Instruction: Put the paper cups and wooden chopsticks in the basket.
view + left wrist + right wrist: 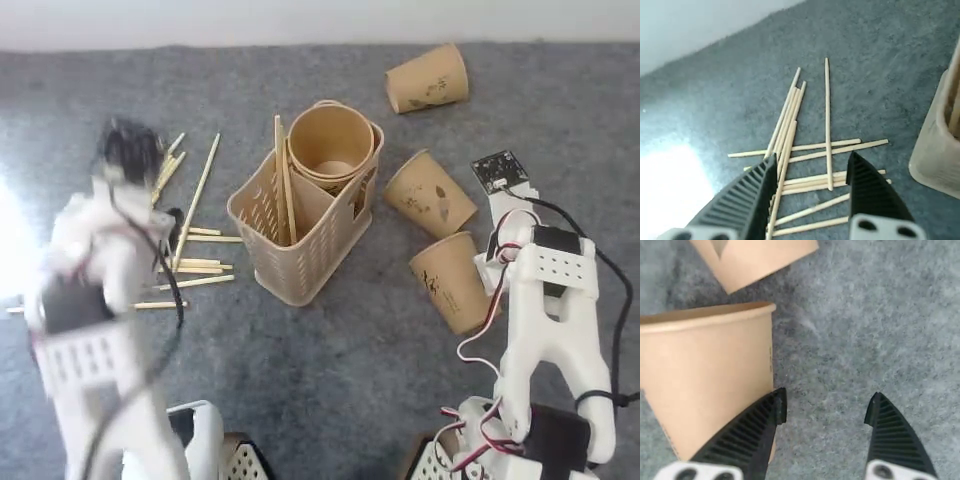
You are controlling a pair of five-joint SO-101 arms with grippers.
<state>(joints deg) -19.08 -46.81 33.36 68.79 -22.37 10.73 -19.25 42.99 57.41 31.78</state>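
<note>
My left gripper [812, 172] hangs part open and empty over the loose chopsticks [790, 125], which lie scattered on the desk [330, 400] to the left of the basket [300, 235]. A tight bunch of about 4 runs lengthwise away from me, crossing the line on which my fingers [755, 195] close, and 1 single stick lies nearly parallel to it. Several more lie crosswise, along the closing line, and I judge those the poorer pick. My right gripper [825, 410] is open wider and holds nothing. The nearest cup [705, 375] lies on its side just outside the gap, its wall just beside 1 finger and its mouth pointing away from me toward a second cup [750, 260]. To take it, I judge I must shift sideways until the wall comes between the fingers. A third cup [427, 78] lies well beyond, near the far edge. The basket stands between my 2 arms, with stacked cups [330, 140] in 1 compartment and a few sticks [285, 180] leaning in the other. The left arm is nearer the chopsticks, the right nearer the cups. The desk wears a grey, felt-like cover, and a pale wall [320, 20] bounds the far side.
</note>
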